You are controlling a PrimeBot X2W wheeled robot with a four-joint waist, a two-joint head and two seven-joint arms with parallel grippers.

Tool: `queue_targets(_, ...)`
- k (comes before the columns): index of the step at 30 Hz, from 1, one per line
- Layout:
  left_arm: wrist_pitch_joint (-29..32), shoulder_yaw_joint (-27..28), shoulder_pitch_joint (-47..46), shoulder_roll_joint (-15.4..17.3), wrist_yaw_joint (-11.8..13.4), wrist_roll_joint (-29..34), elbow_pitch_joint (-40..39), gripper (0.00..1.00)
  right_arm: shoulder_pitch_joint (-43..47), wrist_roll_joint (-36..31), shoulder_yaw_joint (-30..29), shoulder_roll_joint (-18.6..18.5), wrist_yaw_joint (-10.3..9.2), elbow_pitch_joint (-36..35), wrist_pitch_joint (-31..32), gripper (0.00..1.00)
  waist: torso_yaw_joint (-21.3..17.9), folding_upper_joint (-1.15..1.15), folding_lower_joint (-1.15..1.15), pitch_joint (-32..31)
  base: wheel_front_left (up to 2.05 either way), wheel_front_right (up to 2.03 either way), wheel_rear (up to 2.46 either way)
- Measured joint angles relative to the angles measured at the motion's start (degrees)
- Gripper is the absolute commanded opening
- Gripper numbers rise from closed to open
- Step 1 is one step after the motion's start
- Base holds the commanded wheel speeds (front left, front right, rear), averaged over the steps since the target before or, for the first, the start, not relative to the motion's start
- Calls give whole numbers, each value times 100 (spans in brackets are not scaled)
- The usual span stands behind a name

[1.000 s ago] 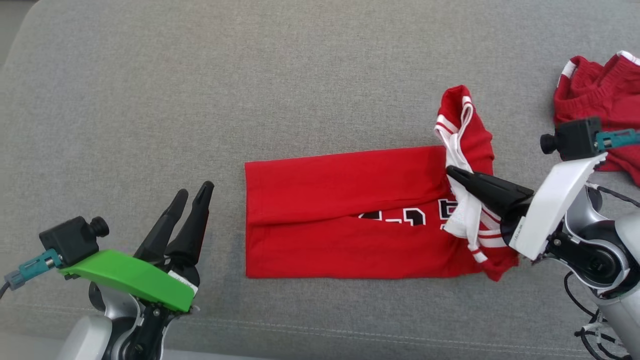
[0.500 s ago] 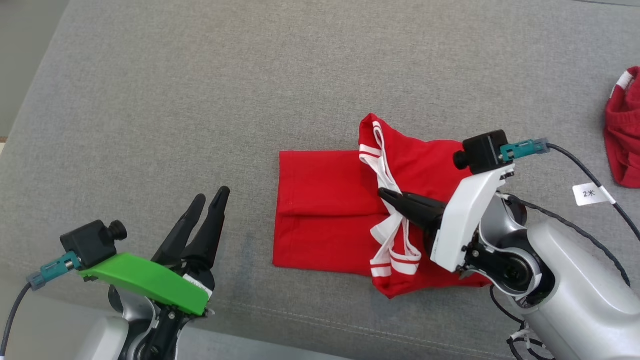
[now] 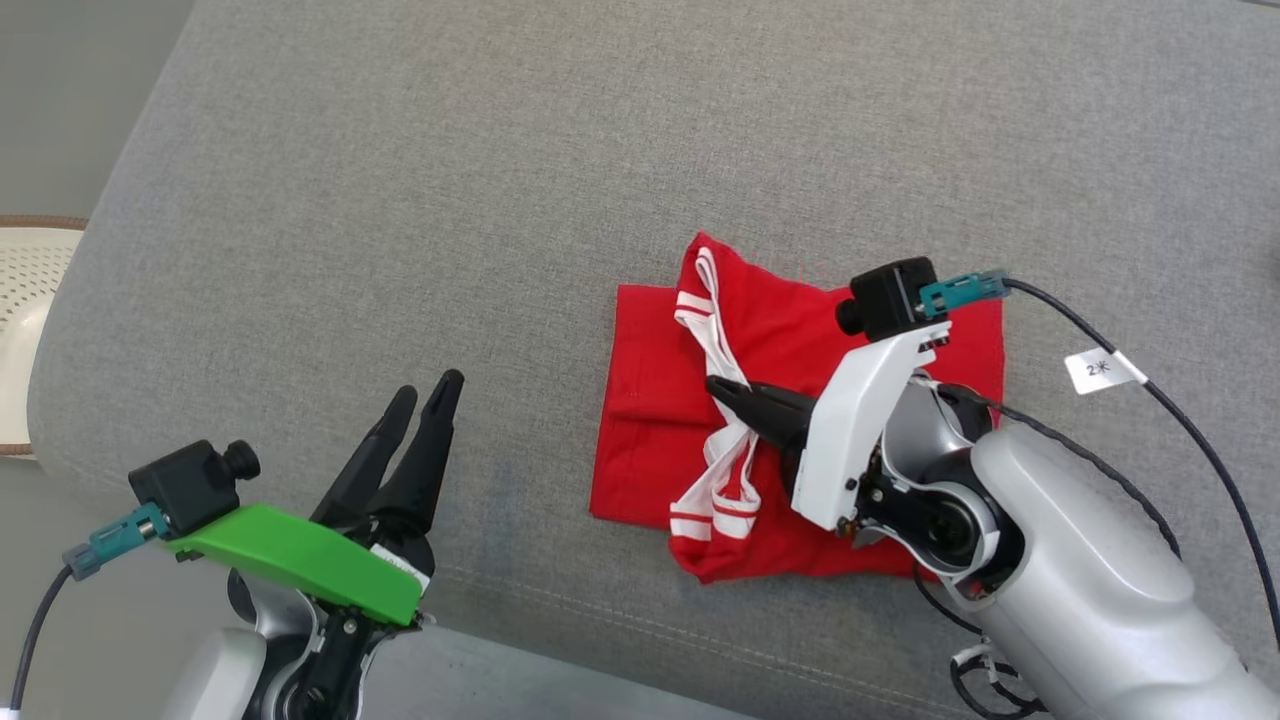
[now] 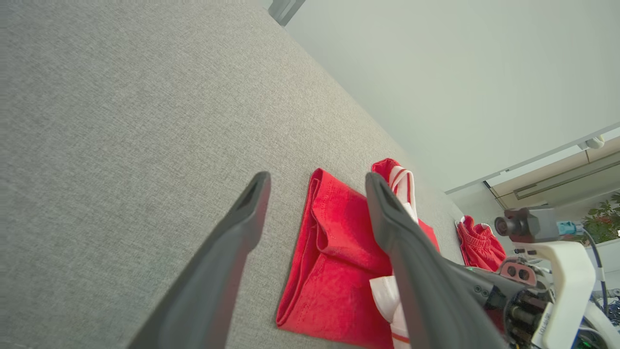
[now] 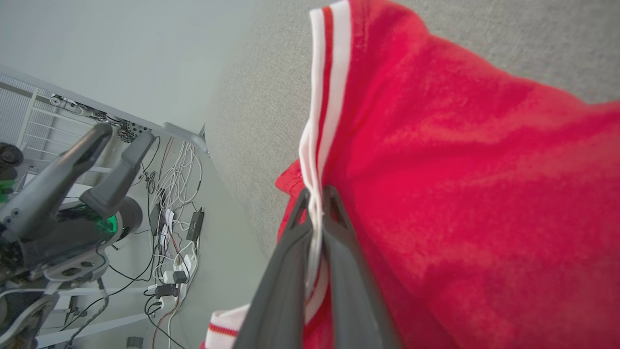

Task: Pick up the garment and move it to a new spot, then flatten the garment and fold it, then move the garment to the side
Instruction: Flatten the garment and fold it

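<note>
A grey woven upholstered surface takes up most of the head view, with a stitched seam running across its lower part. Past its upper left edge lies plain grey floor. A pale perforated object with a brown rim sits at the left edge of the frame. In the left wrist view a bare pale wall rises at the upper right and a leafy plant shows at the right edge. A second red garment lies crumpled on the surface right of centre. At the lower left of the right wrist view, a tangle of cables lies on the floor.

The garment, red, lies folded on the surface just right of centre in the head view, an upper layer doubled over the lower one. Its white-and-red striped trim faces left. The right gripper is pinched tight on that trim; the right wrist view shows the white edge caught between its fingers. The left gripper, at the lower left, stands spread and holds nothing, well apart from the garment.

A white tag on the right arm's cable, at the right of the frame, reads "2" followed by a mark too small to make out.
</note>
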Motion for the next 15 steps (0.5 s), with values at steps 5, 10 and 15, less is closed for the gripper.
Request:
queue_targets(5,-52,18,-12,-9,0,0,78,100,-130,-40,168,231,4,212,-2,0,62,0,0,-9,0,0,0)
queue_targets(10,-54,13,-18,-24,-8,0,137,100,-237,-49,216,365,8,408,-76,0,98,0,0,-42,0,0,0)
queue_targets(15,-80,13,-19,-47,-49,0,157,100,-325,-192,225,420,16,656,-203,79,120,0,0,-46,0,0,0)
